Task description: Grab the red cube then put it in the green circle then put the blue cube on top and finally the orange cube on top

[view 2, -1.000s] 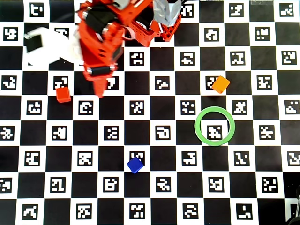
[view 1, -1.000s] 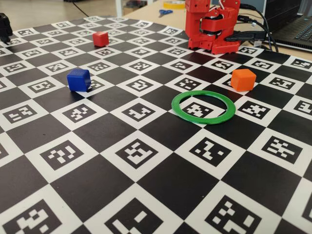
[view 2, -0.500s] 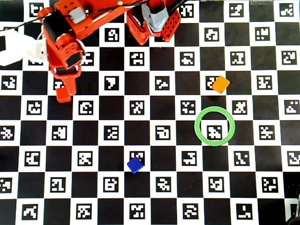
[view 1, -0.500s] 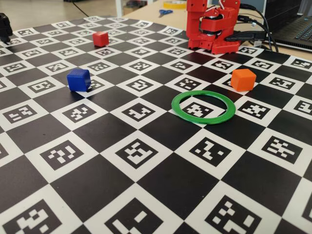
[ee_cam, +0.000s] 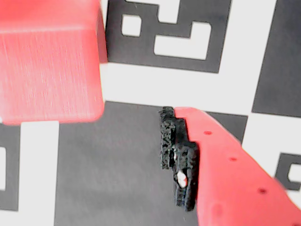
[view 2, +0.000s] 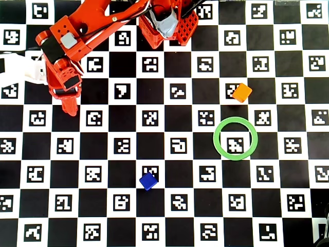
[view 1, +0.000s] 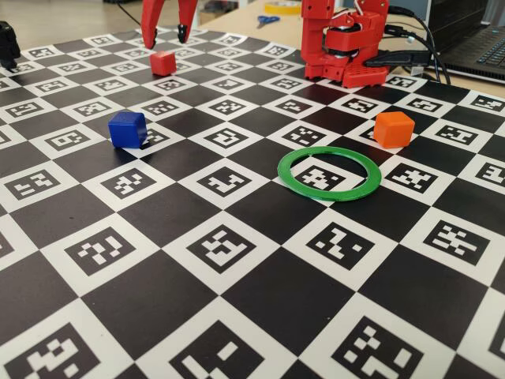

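Observation:
The red cube (view 1: 163,62) sits at the far left of the checkered mat and fills the upper left of the wrist view (ee_cam: 47,61). My gripper (view 1: 163,39) hangs just above and behind it, open, a finger on each side and nothing between them. Only one red finger (ee_cam: 221,179) with its black pad shows in the wrist view, to the right of the cube and apart from it. In the overhead view my gripper (view 2: 69,105) covers the cube. The blue cube (view 1: 128,129) (view 2: 148,181), the orange cube (view 1: 393,129) (view 2: 241,92) and the empty green circle (view 1: 286,172) (view 2: 235,119) lie apart.
The arm's red base (view 1: 343,43) (view 2: 167,23) stands at the mat's far edge. Cables and a laptop (view 1: 481,47) lie to its right, scissors (view 1: 267,20) behind it. A black object (view 1: 8,43) stands at the far left.
The arm has swung left and come down over the red cube. Its fingers now show at the top of the fixed view. The cubes and the ring have not moved.

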You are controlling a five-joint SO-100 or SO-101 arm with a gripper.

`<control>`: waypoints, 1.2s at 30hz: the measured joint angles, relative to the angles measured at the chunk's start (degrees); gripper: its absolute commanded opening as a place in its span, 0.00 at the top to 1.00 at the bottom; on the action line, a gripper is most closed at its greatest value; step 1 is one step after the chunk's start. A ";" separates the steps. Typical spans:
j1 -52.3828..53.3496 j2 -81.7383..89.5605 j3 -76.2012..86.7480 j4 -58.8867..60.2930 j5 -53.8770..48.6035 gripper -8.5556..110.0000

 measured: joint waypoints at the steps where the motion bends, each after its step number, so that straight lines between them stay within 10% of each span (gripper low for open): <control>1: 0.00 -0.09 0.44 -0.79 0.26 0.60; 36: -2.29 -2.29 8.26 -13.97 0.53 0.73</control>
